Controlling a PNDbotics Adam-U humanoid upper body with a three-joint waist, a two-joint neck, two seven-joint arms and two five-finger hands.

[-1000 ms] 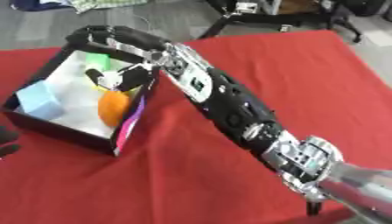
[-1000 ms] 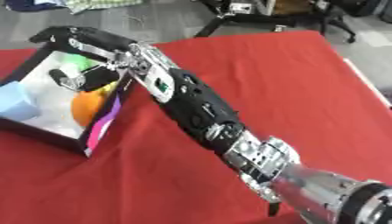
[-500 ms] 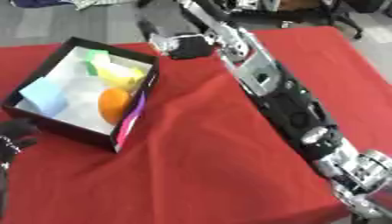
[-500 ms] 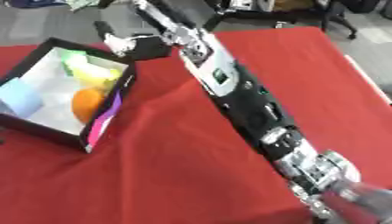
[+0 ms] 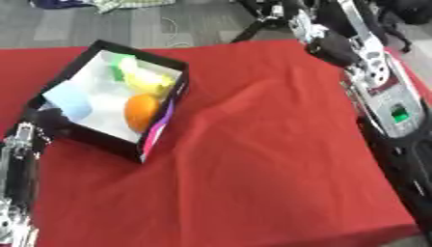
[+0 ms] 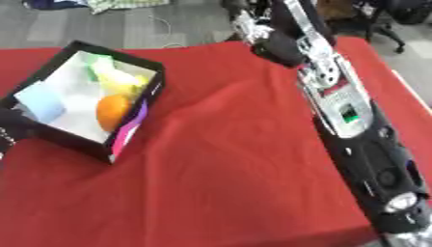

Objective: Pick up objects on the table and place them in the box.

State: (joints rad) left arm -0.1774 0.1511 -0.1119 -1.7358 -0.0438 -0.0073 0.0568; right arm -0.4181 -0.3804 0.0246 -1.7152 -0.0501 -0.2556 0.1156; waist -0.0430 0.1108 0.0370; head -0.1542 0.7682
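Observation:
The black box point(image 5: 160, 142) with a white lining stands on the left of the red cloth. Inside lie an orange ball point(image 5: 141, 112), a yellow thing point(image 5: 152, 81), a green piece point(image 5: 125, 65) and a pale blue block point(image 5: 72, 103). My right arm point(image 6: 337, 101) runs from the lower right up to the far edge. Its hand point(image 5: 295, 21) is raised there, blurred, far from the box, with nothing seen in it. My left hand point(image 5: 40, 124) shows dark at the box's near left corner; whether it touches the wall is unclear.
A pink flap point(image 5: 156, 131) hangs on the box's near right wall. The red cloth point(image 5: 253, 169) has a low wrinkle near the middle. Beyond the far edge is grey floor with chair bases point(image 5: 262, 14) and a heap of fabric point(image 5: 127, 4).
My right hand has left the box, rising and swinging right to the table's far edge. My left hand has come in by the box's near left corner.

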